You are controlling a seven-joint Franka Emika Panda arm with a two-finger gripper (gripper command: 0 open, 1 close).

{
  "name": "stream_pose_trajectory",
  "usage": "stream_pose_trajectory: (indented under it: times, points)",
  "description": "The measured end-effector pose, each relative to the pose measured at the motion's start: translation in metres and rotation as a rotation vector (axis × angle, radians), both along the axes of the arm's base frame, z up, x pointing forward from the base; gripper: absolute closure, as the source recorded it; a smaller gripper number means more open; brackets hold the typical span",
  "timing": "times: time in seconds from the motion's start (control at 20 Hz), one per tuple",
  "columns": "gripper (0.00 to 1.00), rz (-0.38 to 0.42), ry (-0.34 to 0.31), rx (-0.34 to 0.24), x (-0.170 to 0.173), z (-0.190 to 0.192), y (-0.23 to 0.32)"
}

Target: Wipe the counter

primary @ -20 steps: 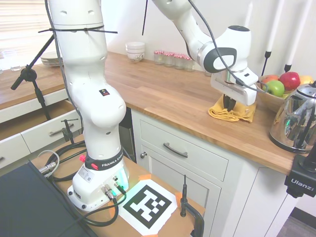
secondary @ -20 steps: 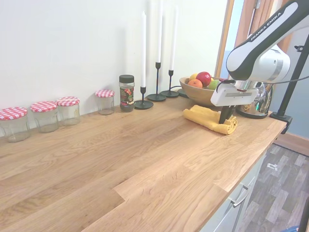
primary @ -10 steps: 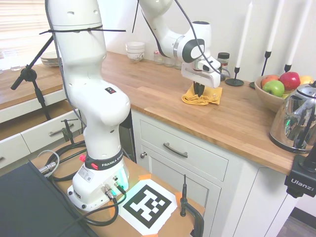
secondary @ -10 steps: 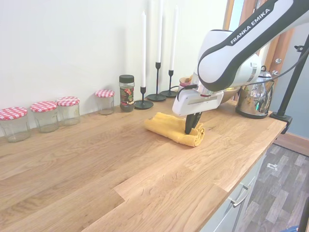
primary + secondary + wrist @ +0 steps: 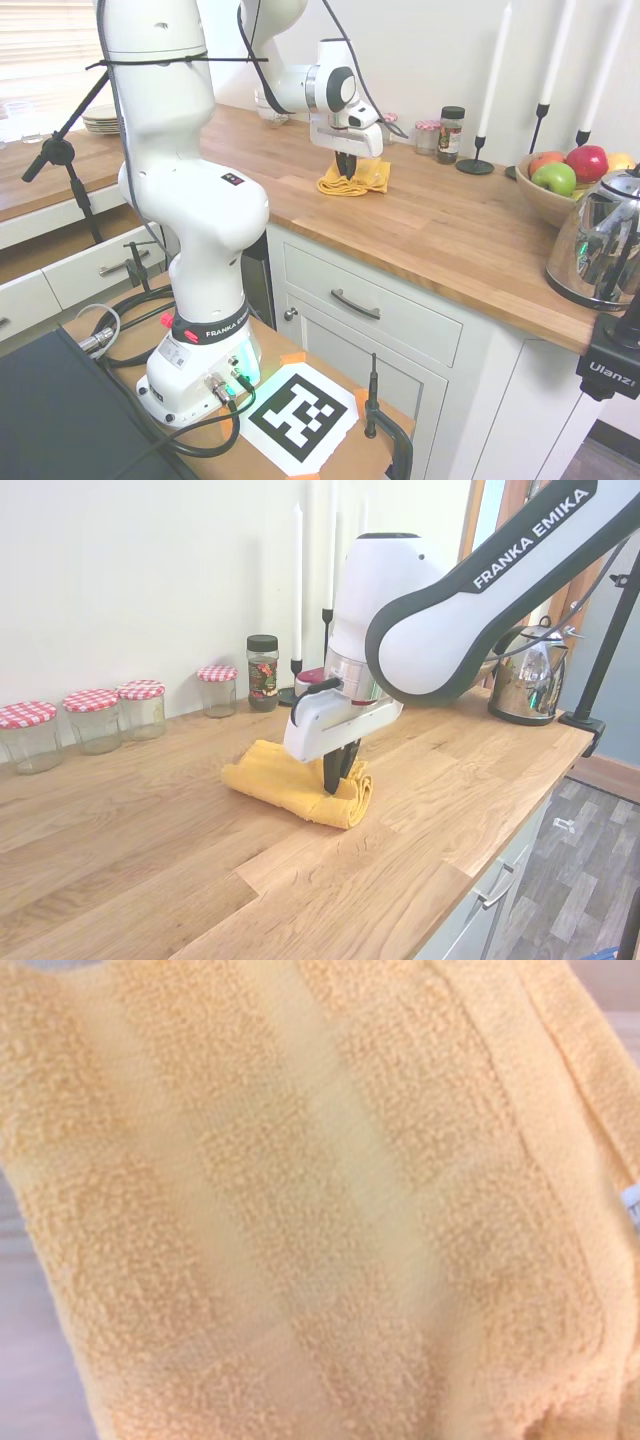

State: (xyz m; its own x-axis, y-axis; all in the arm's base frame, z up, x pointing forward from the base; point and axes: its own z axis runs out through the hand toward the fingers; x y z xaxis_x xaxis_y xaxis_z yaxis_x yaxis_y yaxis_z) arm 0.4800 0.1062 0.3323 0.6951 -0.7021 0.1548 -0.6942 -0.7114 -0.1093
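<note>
A folded yellow towel [image 5: 366, 177] [image 5: 280, 778] lies on the long brown wooden counter [image 5: 440, 230] [image 5: 160, 830]. My gripper [image 5: 345, 172] [image 5: 338, 776] points straight down and is shut on the towel's front fold, pressing it to the wood. In the wrist view the yellow towel [image 5: 320, 1200] fills nearly the whole picture, with a strip of pale counter at one edge.
Red-checked jars [image 5: 95, 718] and a spice jar [image 5: 262, 672] line the wall. Candlesticks [image 5: 478, 150], a fruit bowl [image 5: 560, 180] and a steel kettle [image 5: 605, 245] stand further along. Stacked bowls [image 5: 274, 104] sit at the far end.
My gripper has dragged the towel along the counter, away from the fruit bowl and kettle towards the jars and the stacked bowls. It stays shut on the towel.
</note>
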Motion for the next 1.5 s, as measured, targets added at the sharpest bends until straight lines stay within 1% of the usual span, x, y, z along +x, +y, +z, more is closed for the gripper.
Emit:
stream_pose_trajectory:
  times: [0.25,0.45,0.7,0.85,1.05,1.3,1.5]
  points:
    - [1.0,0.058,0.002,-0.023,-0.009,0.005,0.046]
    - [1.0,0.107,0.0,-0.069,-0.021,-0.007,0.082]
    - [1.0,0.149,-0.022,-0.103,-0.03,-0.009,0.106]
    - [1.0,0.144,-0.024,-0.103,-0.031,-0.009,0.108]
    - [1.0,0.078,-0.006,-0.059,-0.018,-0.007,0.082]
    - [1.0,-0.009,-0.005,-0.014,0.01,-0.006,-0.006]
    - [1.0,-0.066,-0.009,0.039,0.018,-0.006,-0.066]
